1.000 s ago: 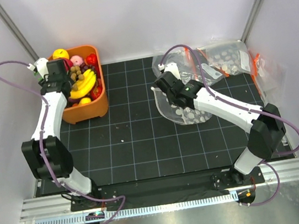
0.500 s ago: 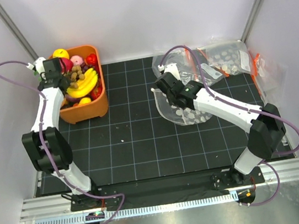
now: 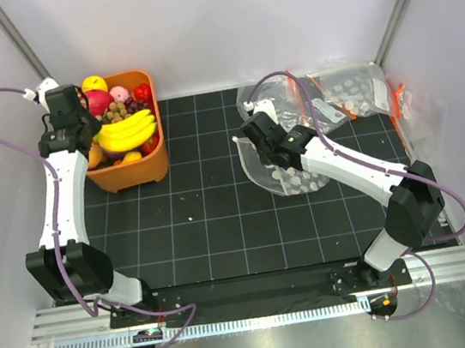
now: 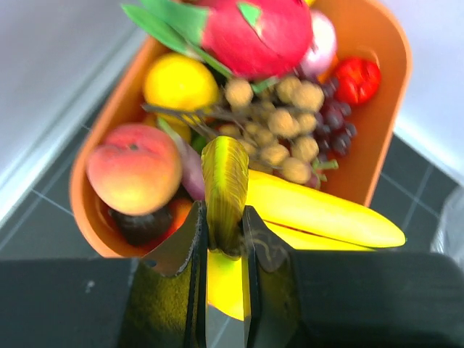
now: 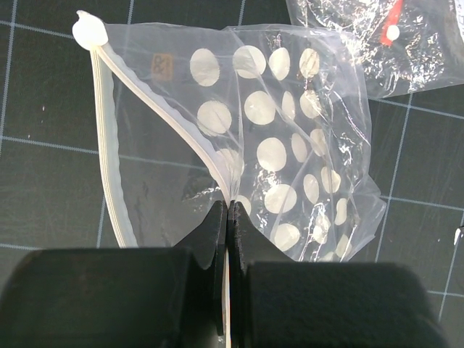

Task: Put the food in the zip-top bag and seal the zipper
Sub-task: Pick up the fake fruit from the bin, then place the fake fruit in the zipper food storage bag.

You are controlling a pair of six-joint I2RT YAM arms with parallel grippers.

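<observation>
My left pincer [image 4: 223, 230] is clamped on the banana bunch [image 4: 319, 214] stem. The bunch's long axis runs off to the pincer's right, over the orange basket [image 4: 380, 51], which holds the peach [image 4: 134, 168], brown balls [image 4: 279, 134], dragon fruit [image 4: 254, 32] and grapes [image 4: 335, 119]. My right pincer [image 5: 228, 217] pinches the zip-top bag [image 5: 290, 145] at the zipper [image 5: 109, 181], with the mouth gaping ahead-left. The small tan label [image 5: 162, 67] is unreadable.

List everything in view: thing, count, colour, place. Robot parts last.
table: 1, black grid
bin: 1, orange, table's far left
banana bunch: 1, yellow, over bin, gripped by stem
brown ball cluster: 1, brown, mid bin
peach: 1, pink-orange, bin's near-left
dragon fruit: 1, magenta, bin's far end
grapes: 1, dark purple, beside the balls
round fruit: 1, yellow, bin's far left
zip-top bag: 1, clear, pale dots, table's right half
zipper: 1, whitish, bag's mouth, open
spare bags: count unclear, clear, far right
left pincer: 1, black, shut on banana stem
right pincer: 1, black, shut on bag's edge
</observation>
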